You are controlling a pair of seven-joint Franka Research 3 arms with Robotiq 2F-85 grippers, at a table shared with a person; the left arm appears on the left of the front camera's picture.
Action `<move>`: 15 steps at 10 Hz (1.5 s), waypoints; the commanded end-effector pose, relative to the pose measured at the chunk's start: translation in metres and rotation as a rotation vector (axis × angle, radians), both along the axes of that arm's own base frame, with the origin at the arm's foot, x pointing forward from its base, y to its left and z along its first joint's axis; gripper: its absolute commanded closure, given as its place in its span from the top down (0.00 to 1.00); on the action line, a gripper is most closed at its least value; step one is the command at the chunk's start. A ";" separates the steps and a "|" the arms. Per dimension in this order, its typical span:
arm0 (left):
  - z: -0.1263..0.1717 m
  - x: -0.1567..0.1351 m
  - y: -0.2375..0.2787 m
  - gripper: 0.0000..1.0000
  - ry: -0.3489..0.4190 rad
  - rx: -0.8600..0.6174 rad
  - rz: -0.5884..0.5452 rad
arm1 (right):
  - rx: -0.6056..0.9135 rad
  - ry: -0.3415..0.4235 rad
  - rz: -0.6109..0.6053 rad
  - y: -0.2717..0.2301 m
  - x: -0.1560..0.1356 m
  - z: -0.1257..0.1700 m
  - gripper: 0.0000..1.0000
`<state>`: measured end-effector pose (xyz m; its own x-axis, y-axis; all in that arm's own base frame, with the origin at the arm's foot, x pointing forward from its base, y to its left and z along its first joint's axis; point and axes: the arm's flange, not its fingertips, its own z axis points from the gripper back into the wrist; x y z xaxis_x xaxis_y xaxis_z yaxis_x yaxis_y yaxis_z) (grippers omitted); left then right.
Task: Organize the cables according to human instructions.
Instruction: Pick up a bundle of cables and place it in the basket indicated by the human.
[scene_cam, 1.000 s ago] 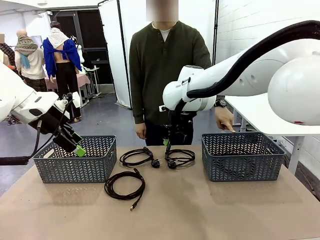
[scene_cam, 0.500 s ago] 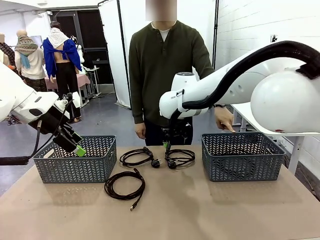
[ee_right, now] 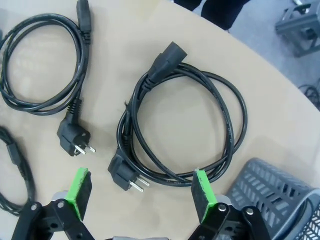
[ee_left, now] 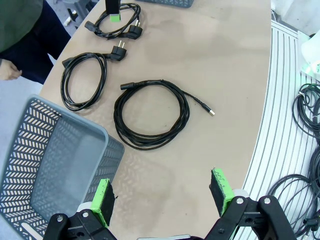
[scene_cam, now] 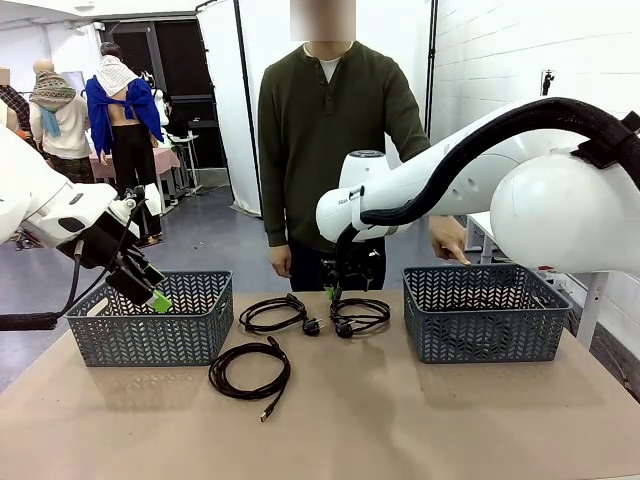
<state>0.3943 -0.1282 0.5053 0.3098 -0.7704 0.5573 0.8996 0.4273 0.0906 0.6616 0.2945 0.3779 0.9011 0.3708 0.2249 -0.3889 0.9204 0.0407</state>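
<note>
Three cables lie coiled on the table: one (scene_cam: pixel 272 313) at centre left, one (scene_cam: pixel 358 316) at centre right, and one (scene_cam: pixel 250 370) nearer me. My right gripper (scene_cam: pixel 337 292) hangs open just above the centre-right coil (ee_right: pixel 231 125), its green pads (ee_right: pixel 79 187) straddling the coil's near side. Beside that coil lie the centre-left coil's plug (ee_right: pixel 74 136) and a bit of the near cable (ee_right: pixel 20 176). My left gripper (scene_cam: pixel 150 292) stands open over the left basket (scene_cam: pixel 150 320); it (ee_left: pixel 161 195) looks down on the near coil (ee_left: pixel 150 112). The human (scene_cam: pixel 330 130) stands at the far side, one hand (scene_cam: pixel 450 240) over the right basket (scene_cam: pixel 485 310).
The two grey baskets flank the cables; the left basket (ee_left: pixel 50 160) and the right basket (ee_right: pixel 270 195) each show beside a wrist camera. Loose cables (ee_left: pixel 305 150) lie below the table's edge. Bare table stretches toward me.
My right arm has swung a little to the left and lower, while its gripper stays over the centre-right coil. The left arm, the cables and the human's hand have not moved.
</note>
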 end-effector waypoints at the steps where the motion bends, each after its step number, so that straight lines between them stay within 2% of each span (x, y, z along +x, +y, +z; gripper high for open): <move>1: 0.000 0.003 0.004 1.00 -0.001 -0.017 -0.020 | 0.001 -0.004 -0.001 -0.001 0.000 0.001 1.00; 3: 0.000 0.003 0.004 1.00 -0.001 -0.017 -0.020 | 0.000 0.000 0.000 0.000 0.000 0.000 1.00; 4: 0.000 0.003 0.004 1.00 -0.001 -0.017 -0.020 | -0.008 -0.024 -0.059 0.005 0.004 -0.008 1.00; 7: 0.000 0.003 0.004 1.00 -0.001 -0.017 -0.020 | -0.005 -0.041 -0.115 0.011 0.006 -0.021 1.00; 11: 0.000 0.003 0.004 1.00 -0.001 -0.017 -0.020 | -0.018 -0.030 -0.219 0.011 0.012 -0.026 1.00; 15: 0.000 0.003 0.004 1.00 -0.001 -0.017 -0.020 | -0.017 -0.014 -0.256 0.011 0.015 -0.038 1.00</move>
<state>0.3943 -0.1282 0.5053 0.3098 -0.7703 0.5573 0.8996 0.4273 0.0906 0.6687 0.3015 0.3428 0.9617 0.1589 0.2234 -0.1769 0.9822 0.0626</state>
